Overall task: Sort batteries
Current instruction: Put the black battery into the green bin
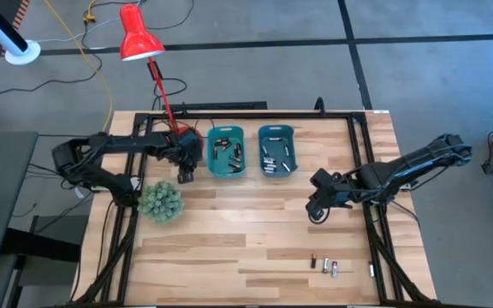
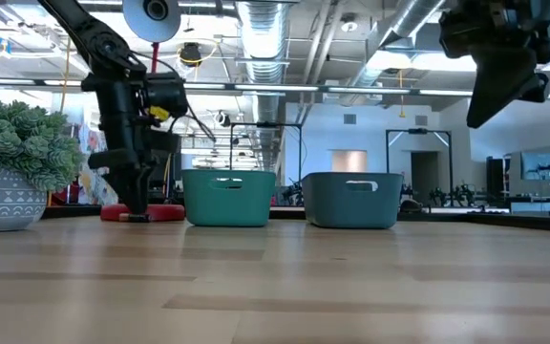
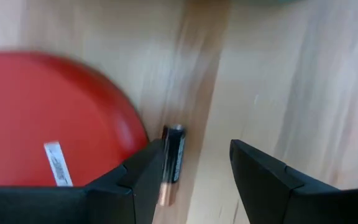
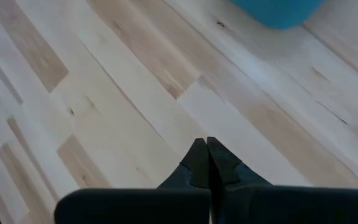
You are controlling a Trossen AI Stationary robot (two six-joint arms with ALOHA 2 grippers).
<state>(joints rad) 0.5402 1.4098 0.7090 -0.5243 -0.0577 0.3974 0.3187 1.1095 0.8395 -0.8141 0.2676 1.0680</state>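
Left tool [image 1: 185, 174] down at the counter [image 1: 255, 239], fingers [image 3: 263, 180] part open, nothing held. One battery [image 3: 172, 163] lies flat on the counter between the fingers, hard against the inner side of one finger, clear of the other; dark body, copper-coloured end toward the wrist. Red lamp base [image 3: 48, 118] just beside that battery, on the side away from the open gap.

From the low view the left tool [image 2: 134, 196] stands nearly vertical with its tips close to the counter surface, the teal bin [image 2: 228, 197] just to one side of it, the second, darker bin [image 2: 353, 199] beyond that one.

Both bins hold batteries; left bin [image 1: 226, 152] and right bin [image 1: 276, 150] sit side by side. Three more batteries [image 1: 324, 264] lie loose near the counter's front edge, well apart from either tool.

Right tool [image 1: 317, 211] raised above bare counter, fingertips pressed together, holding nothing.

Potted green plant [image 1: 160, 201] near the left arm
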